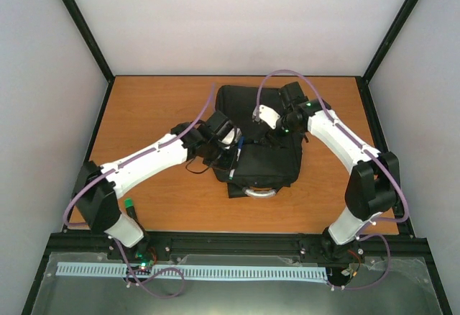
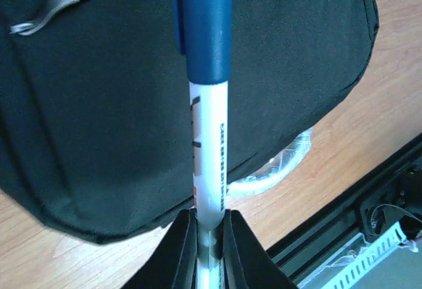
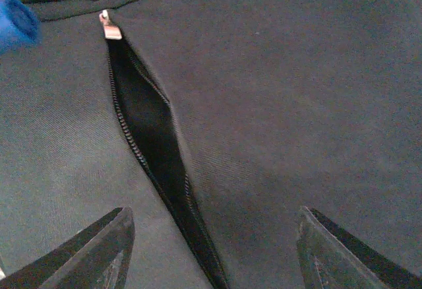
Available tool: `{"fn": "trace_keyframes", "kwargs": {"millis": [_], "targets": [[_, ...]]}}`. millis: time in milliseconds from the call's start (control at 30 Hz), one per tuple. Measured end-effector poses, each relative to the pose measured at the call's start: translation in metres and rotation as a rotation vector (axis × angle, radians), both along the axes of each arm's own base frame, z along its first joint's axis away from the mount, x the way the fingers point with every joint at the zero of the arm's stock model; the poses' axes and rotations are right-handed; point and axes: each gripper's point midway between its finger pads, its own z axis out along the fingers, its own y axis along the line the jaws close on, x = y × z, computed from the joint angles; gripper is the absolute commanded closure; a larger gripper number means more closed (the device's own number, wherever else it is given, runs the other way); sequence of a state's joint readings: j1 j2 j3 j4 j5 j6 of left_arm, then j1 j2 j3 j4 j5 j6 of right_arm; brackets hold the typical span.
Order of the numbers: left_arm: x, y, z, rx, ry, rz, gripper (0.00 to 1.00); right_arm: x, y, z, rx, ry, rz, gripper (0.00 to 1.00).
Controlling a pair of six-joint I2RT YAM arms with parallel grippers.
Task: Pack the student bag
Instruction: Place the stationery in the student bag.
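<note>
left gripper [image 2: 210, 216] clenched on pen [image 2: 210, 144] | right gripper [image 3: 212, 236] released above student bag [image 3: 297, 104] | risk: pen caught by narrow zip opening [image 3: 148, 130]

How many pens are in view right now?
1: a blue-capped white pen clamped in the left gripper, over the student bag. Others may be hidden inside the bag.

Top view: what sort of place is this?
Probably a robot lab test booth: blank white walls in a black frame box in a wooden table, and a left arm and right arm bolted at its edge reach over a bag.
</note>
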State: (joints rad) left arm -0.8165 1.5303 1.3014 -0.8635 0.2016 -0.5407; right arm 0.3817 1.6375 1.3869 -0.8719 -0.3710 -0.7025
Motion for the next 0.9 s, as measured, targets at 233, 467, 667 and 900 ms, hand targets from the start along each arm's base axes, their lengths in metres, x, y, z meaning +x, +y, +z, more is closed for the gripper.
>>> {"fn": "trace_keyframes", "kwargs": {"millis": [233,467,667,900], "targets": [[0.01,-0.017,-0.009,-0.093,0.051,-0.025,0.99,-0.003,0.014,-0.01,-0.037,-0.031,0.054,0.36],[0.008,-0.022,-0.034,-0.118,0.113,-0.049,0.99,0.01,0.014,-0.021,-0.068,-0.069,0.034,0.57],[0.004,-0.022,-0.053,-0.107,0.148,-0.059,0.99,0.014,0.018,-0.023,-0.069,-0.077,0.03,0.81],[0.003,-0.022,-0.064,-0.1,0.159,-0.065,0.99,0.013,0.021,-0.021,-0.058,-0.071,0.028,0.96]]}}
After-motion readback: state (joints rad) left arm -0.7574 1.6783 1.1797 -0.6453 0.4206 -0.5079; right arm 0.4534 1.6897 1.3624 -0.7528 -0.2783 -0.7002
